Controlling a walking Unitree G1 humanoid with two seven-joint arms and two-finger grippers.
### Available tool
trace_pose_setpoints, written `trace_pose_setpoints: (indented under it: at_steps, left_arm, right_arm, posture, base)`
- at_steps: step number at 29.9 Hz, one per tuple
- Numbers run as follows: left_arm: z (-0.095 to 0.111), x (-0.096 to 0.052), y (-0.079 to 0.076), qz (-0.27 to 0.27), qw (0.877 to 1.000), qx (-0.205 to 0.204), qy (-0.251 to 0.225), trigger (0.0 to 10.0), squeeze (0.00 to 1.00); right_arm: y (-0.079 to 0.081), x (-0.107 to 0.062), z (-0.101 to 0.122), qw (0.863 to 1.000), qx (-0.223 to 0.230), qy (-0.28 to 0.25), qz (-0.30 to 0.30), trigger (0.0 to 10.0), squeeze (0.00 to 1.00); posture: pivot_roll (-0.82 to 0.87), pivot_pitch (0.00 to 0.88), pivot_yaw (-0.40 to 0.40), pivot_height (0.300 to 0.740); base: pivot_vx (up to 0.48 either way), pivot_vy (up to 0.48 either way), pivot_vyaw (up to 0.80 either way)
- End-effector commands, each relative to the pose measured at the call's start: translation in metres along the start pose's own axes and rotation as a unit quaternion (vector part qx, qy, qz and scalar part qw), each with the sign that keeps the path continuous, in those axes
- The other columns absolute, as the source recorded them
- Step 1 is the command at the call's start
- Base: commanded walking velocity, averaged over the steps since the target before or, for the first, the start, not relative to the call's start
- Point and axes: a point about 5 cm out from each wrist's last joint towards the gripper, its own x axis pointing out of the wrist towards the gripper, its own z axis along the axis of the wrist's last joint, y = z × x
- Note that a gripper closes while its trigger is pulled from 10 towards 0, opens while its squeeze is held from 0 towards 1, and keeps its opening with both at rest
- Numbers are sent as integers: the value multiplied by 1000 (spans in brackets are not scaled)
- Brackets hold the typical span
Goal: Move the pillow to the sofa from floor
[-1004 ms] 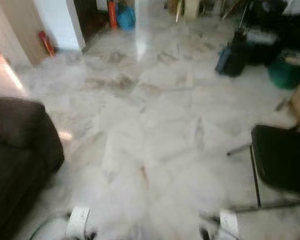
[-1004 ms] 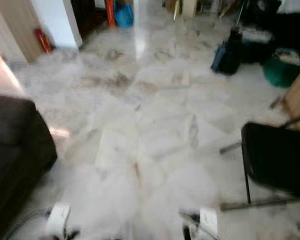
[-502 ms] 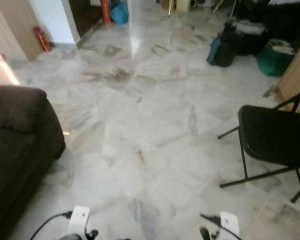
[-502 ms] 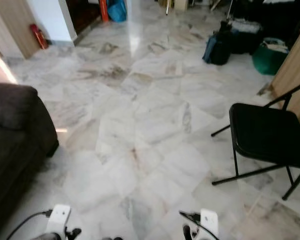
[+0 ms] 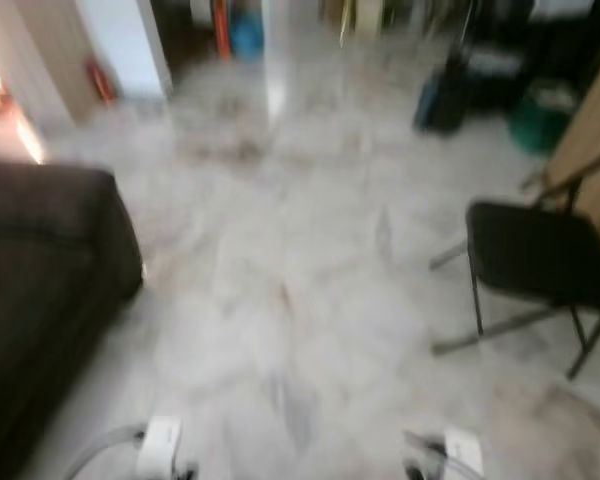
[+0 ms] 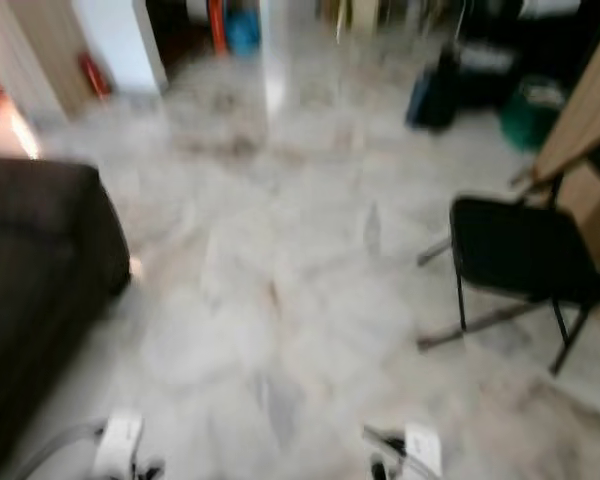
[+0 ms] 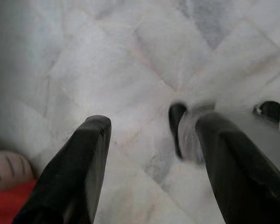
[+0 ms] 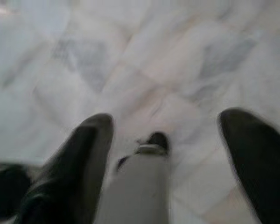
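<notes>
Two grippers for your list: left gripper [image 7: 149,135] and right gripper [image 8: 165,140] hang spread wide, holding nothing, over marble floor [image 5: 310,280]; sofa [image 5: 40,270] left, folding chair [image 5: 525,260] right.

Dark brown sofa [image 5: 40,270], grey-veined white floor [image 5: 300,300]

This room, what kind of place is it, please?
Probably a living room in a home: a dark sofa on the left, a marble-tiled floor, and a black folding chair on the right.
</notes>
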Motion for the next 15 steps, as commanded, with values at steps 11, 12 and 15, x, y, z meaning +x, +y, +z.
trace_pose_setpoints:
  at_steps: [11, 12, 15]
  left_arm:
    - [3, 0, 5, 6, 1000, 8, 0, 10000, 0]
    - [3, 0, 5, 6, 1000, 8, 0, 10000, 0]
    - [3, 0, 5, 5, 1000, 8, 0, 10000, 0]
  right_arm:
    - [6, 1, -1, 1000, -10, 6, 10, 10000, 0]
    - [6, 1, -1, 1000, -10, 7, 10, 10000, 0]
    - [7, 1, -1, 1000, -10, 8, 12, 10000, 0]
  posture:
    - [52, 38, -13, 740]
    - [52, 38, -13, 740]
    - [52, 38, -13, 740]
  base:
    - [0, 0, 750]
    - [0, 0, 800]
    - [0, 0, 800]
